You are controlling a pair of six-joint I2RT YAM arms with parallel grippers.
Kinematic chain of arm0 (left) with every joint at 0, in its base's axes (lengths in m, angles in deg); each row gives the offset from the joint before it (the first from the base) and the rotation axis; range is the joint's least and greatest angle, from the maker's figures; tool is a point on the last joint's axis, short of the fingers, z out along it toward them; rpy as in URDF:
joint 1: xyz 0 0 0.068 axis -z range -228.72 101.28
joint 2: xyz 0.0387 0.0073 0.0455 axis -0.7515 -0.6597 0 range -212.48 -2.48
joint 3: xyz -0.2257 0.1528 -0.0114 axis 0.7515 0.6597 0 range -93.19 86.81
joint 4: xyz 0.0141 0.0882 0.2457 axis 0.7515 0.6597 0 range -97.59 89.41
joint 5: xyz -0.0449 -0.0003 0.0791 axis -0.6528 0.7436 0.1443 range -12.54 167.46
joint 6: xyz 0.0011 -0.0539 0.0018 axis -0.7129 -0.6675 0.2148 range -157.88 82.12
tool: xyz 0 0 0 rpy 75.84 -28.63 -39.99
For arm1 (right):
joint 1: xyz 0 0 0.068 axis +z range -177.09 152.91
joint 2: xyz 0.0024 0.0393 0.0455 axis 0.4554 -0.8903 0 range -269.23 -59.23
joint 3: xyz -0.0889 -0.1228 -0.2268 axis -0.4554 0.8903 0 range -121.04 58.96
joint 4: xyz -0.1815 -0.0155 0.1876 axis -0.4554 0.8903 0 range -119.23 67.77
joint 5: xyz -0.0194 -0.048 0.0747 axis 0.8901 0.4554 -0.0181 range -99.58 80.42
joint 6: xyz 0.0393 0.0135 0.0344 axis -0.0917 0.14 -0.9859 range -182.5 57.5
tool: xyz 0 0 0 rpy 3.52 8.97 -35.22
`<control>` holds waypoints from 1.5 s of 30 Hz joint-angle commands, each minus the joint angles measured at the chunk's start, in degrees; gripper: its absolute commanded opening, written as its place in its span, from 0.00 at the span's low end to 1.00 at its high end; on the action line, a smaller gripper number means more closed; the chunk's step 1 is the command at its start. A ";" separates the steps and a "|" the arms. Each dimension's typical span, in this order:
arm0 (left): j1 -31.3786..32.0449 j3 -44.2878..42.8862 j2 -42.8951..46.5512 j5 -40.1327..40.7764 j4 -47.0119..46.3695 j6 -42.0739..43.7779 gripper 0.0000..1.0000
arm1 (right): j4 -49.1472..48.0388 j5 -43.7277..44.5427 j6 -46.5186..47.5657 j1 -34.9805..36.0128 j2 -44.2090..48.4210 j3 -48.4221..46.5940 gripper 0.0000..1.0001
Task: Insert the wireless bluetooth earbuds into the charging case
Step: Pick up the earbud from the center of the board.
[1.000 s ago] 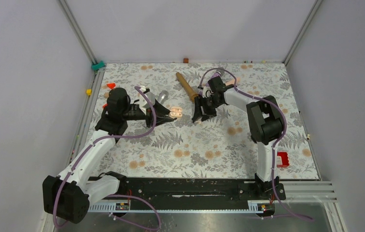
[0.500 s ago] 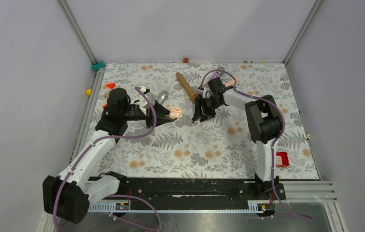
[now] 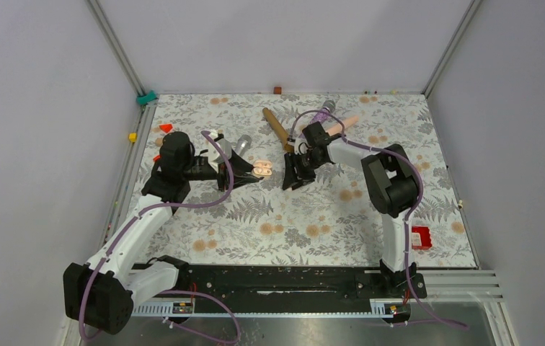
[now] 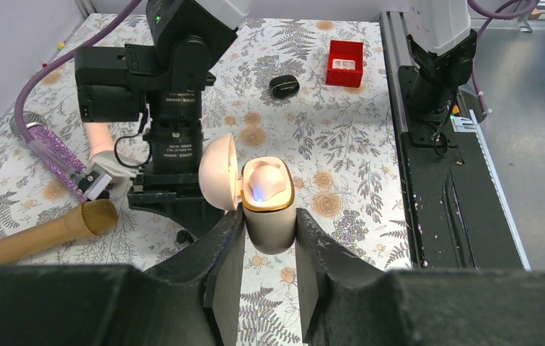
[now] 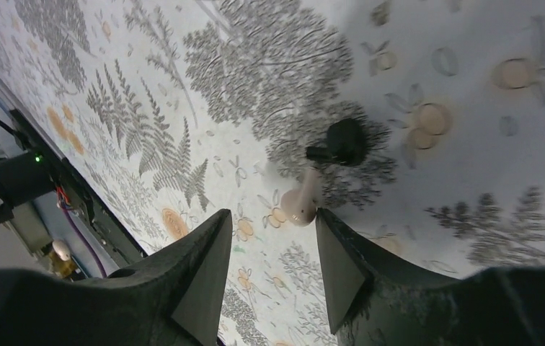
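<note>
Right gripper [image 5: 273, 216] slid left, jaws apart over a pale peach earbud [image 5: 344, 141] — left gripper [image 4: 269, 220] clamps the charging case [image 4: 262, 191].

Looked like a robotics lab test cell to me, definitely not someone's home. The table [image 3: 255, 220] had a fern-and-flower print cloth on it, but it sat boxed in by plain pale walls [image 3: 284, 43] with aluminium frame posts [image 3: 114, 45] in the corners. The left arm [image 3: 129, 234] and right arm [image 3: 392, 187] were bolted to a black rail [image 3: 284, 280] at the near edge, with purple cables [image 3: 229, 169] looping off them.
</note>
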 commanded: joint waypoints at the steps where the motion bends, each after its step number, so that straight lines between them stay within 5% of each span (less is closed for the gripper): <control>1: -0.38 0.07 1.89 -2.18 -1.88 1.12 0.00 | 2.25 0.35 2.80 2.85 3.68 1.66 0.55; 6: -0.58 0.18 2.27 -2.36 -1.85 1.09 0.00 | 5.22 6.64 6.86 3.77 6.03 0.77 0.54; 16: -0.73 0.19 1.94 -2.93 -1.90 1.25 0.00 | 10.00 35.90 26.77 13.06 16.58 0.78 0.56; 24: -0.76 0.16 2.20 -2.66 -1.86 1.18 0.00 | 10.98 41.05 34.68 19.52 13.02 -2.04 0.57; 45: -1.23 0.19 2.96 -3.17 -1.85 1.16 0.00 | 10.99 49.70 32.35 24.12 0.51 -9.18 0.54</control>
